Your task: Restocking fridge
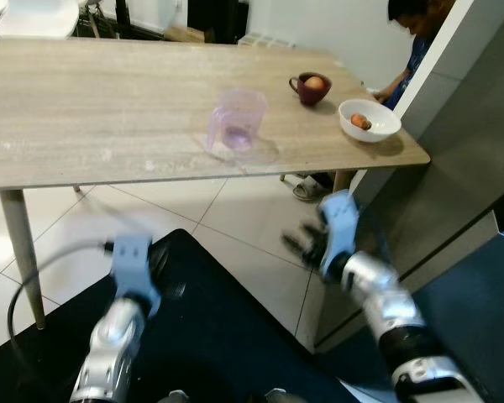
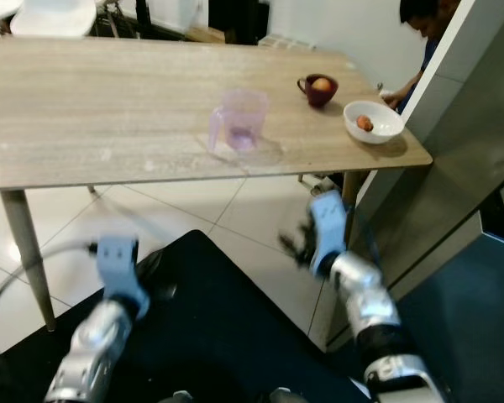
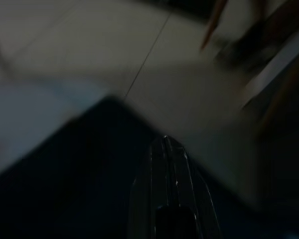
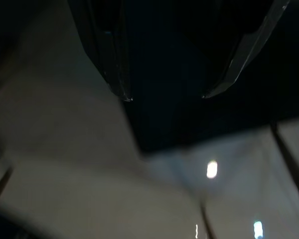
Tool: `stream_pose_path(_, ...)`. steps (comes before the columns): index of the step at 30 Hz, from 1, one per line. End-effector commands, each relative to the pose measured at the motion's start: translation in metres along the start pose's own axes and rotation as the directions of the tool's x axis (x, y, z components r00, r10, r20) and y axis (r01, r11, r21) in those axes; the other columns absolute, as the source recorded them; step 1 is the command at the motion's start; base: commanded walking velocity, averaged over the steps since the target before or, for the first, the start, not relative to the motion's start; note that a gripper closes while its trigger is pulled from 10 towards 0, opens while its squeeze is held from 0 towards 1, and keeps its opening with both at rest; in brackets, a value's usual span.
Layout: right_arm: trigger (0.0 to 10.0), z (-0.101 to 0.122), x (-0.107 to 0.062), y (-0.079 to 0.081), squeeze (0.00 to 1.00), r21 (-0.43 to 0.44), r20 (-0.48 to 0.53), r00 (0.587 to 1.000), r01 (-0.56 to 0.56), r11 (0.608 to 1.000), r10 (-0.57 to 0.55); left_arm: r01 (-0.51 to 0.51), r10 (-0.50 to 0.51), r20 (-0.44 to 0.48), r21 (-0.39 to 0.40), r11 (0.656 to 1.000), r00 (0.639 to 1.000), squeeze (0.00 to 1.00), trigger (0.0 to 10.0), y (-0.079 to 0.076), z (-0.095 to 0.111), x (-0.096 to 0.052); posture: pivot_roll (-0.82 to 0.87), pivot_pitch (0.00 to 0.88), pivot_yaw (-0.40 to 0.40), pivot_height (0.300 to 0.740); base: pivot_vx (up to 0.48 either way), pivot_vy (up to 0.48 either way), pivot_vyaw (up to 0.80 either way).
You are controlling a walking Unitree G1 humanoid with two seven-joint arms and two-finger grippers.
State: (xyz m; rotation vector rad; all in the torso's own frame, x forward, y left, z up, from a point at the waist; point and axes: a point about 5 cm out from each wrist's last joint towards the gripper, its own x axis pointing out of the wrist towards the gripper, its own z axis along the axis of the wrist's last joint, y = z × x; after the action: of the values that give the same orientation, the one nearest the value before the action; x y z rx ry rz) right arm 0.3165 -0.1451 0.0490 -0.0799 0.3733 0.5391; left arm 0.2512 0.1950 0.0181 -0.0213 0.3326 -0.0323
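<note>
Both arms hang low: left gripper (image 3: pixel 167 149) jaws pressed together, right gripper (image 4: pixel 164 97) jaws apart, both empty. Eggs wait in the white bowl (image 1: pixel 370 120) and mug (image 1: pixel 309 87) on the tabletop (image 1: pixel 92 109); best step closer before reaching.

You see a pale wood-grain table (image 1: pixel 109 109) on white floor tiles (image 1: pixel 235 218). The jug (image 1: pixel 236 120) is clear lilac, the cup (image 1: pixel 309 88) dark red, the bowl (image 1: pixel 370 120) white; each egg (image 1: pixel 315 82) looks orange-brown. Your arms are silver.
</note>
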Motion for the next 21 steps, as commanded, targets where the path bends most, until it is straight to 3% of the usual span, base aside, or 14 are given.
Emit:
stream_pose_path(1, 10.0, -0.041, -0.007, 0.008, 0.0, -0.014, -0.132, 0.991, 0.003, 1.0, -0.004, -0.046, 0.05, -0.121, 0.031, 0.998, 0.991, 0.0, 10.0, 0.004, -0.035, -0.01, -0.07, 0.124, -0.114, 0.707, 0.0, 0.0, 0.0)
stream_pose_path(3, 10.0, -0.065, -0.012, 0.015, 0.0, -0.009, -0.212, 0.977, 0.011, 1.0, -0.012, -0.079, 0.08, -0.182, 0.013, 0.997, 0.98, 0.0, 10.0, 0.007, -0.052, -0.016, -0.07, 0.121, -0.114, 0.707, 0.0, 0.0, 0.0)
stream_pose_path(4, 10.0, -0.065, -0.012, 0.015, 0.0, -0.009, -0.212, 0.977, 0.011, 1.0, -0.012, -0.079, 0.08, -0.182, 0.013, 0.997, 0.98, 0.0, 10.0, 0.007, -0.052, -0.016, -0.07, 0.121, -0.114, 0.707, 0.0, 0.0, 0.0)
stream_pose_path(6, 10.0, -0.1, -0.025, 0.022, 0.0, -0.005, -0.333, 0.94, 0.072, 0.997, -0.07, -0.124, 0.125, -0.268, 0.02, 0.992, 0.955, 0.0, 10.0, 0.009, -0.073, -0.026, -0.05, 0.121, -0.109, 0.707, 0.0, 0.0, 0.0)
stream_pose_path(7, 10.0, -0.1, -0.025, 0.022, 0.0, -0.005, -0.333, 0.94, 0.072, 0.997, -0.07, -0.124, 0.125, -0.268, 0.02, 0.992, 0.955, 0.0, 10.0, 0.009, -0.073, -0.026, -0.05, 0.121, -0.109, 0.707, 0.0, 0.0, 0.0)
stream_pose_path(10, 10.0, -0.123, -0.038, 0.026, 0.0, 0.088, -0.394, 0.91, 0.179, 0.98, -0.131, -0.147, 0.151, -0.306, 0.035, 0.989, 0.94, 0.0, 10.0, 0.01, -0.087, -0.034, -0.04, 0.121, -0.099, 0.707, 0.0, 0.0, 0.0)
stream_pose_path(18, 10.0, -0.134, -0.039, 0.036, 0.0, 0.149, -0.403, 0.898, 0.252, 0.956, -0.174, -0.169, 0.174, -0.266, 0.044, 0.985, 0.948, 0.0, 10.0, 0.013, -0.087, -0.03, -0.03, 0.102, -0.069, 0.707, 0.0, 0.0, 0.0)
stream_pose_path(21, 10.0, -0.131, -0.035, 0.04, 0.0, 0.158, -0.389, 0.904, 0.253, 0.954, -0.175, -0.186, 0.202, -0.259, 0.087, 0.979, 0.944, 0.0, 10.0, 0.015, -0.084, -0.026, -0.03, 0.094, -0.064, 0.707, 0.0, 0.0, 0.0)
